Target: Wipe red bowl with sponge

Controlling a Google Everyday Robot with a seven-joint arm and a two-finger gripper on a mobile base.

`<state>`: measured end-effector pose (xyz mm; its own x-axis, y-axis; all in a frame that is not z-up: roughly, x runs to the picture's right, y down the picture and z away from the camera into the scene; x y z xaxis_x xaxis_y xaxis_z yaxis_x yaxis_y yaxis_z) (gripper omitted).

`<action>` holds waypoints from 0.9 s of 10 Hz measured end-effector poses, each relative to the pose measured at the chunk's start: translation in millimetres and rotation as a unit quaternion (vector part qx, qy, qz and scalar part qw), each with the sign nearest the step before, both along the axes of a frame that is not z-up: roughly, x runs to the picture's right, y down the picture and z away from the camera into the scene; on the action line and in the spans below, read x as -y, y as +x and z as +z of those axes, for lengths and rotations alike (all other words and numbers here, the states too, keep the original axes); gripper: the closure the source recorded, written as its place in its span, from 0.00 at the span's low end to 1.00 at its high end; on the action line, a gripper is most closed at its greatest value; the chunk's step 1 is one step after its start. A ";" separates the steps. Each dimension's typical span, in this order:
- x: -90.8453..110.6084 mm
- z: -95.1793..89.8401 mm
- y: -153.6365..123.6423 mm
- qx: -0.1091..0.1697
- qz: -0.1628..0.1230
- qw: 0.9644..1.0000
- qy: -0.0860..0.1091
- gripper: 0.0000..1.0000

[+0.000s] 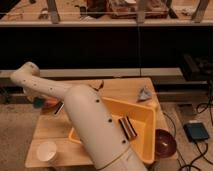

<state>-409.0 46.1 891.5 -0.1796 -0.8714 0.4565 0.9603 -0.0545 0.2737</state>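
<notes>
Arm (95, 130): smooth cream shell, thick and rounded, with small dark dots along its side. It crosses the left part of the yellow tray and covers much of the table on that side.
Gripper (36, 98): at the arm's far end, well left of the yellow tray, hanging just over the red bowl. Its own wrist hides it, but it is nearly shut; what it has hold of cannot be told.
Teal patch (38, 103): small and soft-edged, right at the gripper's tip. Whether it is the sponge cannot be told.
Red bowl (51, 104): round, orange-red, left of the tray at the table's left edge, partly hidden by the arm.
Yellow tray (145, 112): glossy, plastic-looking, angular with raised walls, set askew on the table.
Striped block (129, 127): dark, ridged, lying inside the tray.
Dark bowl (165, 143): deep maroon, round, just beside the tray's right corner.
White cup (46, 150): round and pale, left of the tray toward the front.
Grey lump (144, 93): crumpled, just behind the tray.
Table (120, 87): pale wood, flat top.
</notes>
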 end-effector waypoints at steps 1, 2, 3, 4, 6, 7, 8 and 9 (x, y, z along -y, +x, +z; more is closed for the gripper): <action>0.6 -2.5 13.2 -0.004 0.006 1.000 0.002 0.90; 3.7 -6.2 33.5 -0.012 0.015 1.000 0.006 0.90; 8.2 -8.5 50.0 -0.020 0.024 0.999 0.011 0.90; 13.0 -8.4 63.6 -0.029 0.031 0.999 0.013 0.90; 24.8 1.2 79.8 -0.052 0.043 0.998 0.017 0.90; 32.3 10.0 82.5 -0.061 0.049 0.997 0.018 0.90; 41.0 19.0 84.7 -0.068 0.053 0.996 0.020 0.90; 48.5 28.1 83.4 -0.074 0.054 0.996 0.021 0.90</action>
